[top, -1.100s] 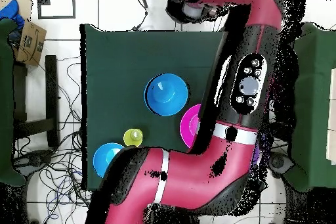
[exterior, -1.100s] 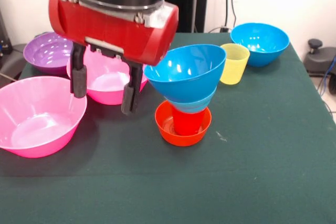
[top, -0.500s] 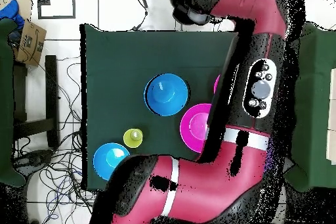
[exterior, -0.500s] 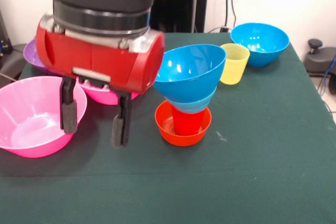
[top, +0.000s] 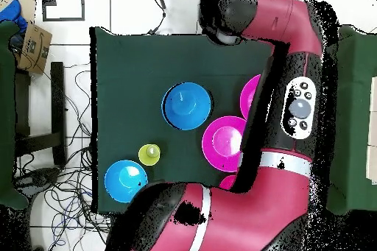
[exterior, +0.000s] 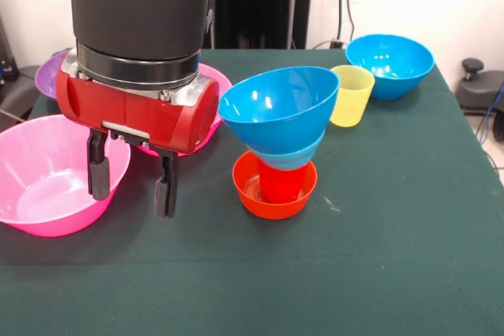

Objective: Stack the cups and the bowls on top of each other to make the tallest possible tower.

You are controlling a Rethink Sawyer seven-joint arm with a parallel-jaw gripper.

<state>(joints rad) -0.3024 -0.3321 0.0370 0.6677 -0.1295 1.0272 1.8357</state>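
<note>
The tower stands mid-table: a small orange bowl (exterior: 252,194) holds a red cup (exterior: 281,183), then a light-blue bowl (exterior: 295,158) and a large blue bowl (exterior: 278,108) on top, slightly tilted. From overhead the tower shows as a blue disc (top: 187,106). My gripper (exterior: 131,182) hangs open left of the tower. One finger (exterior: 97,175) is high in front of the near large pink bowl (exterior: 47,186) and the other finger (exterior: 164,188) is outside its right rim. A loose yellow cup (exterior: 351,94) stands behind the tower. The arm hides the gripper in the overhead view.
A second pink bowl (exterior: 209,88) sits behind my wrist, a purple bowl (exterior: 47,76) at the far left, and another blue bowl (exterior: 390,63) at the far right corner. Overhead show the yellow cup (top: 149,154), blue bowl (top: 123,179) and pink bowls (top: 224,143).
The gripper moved away from the rear pink bowl, toward the table's near-left side and lower. It now hangs high in front of the near pink bowl's right rim. The tower has not moved.
</note>
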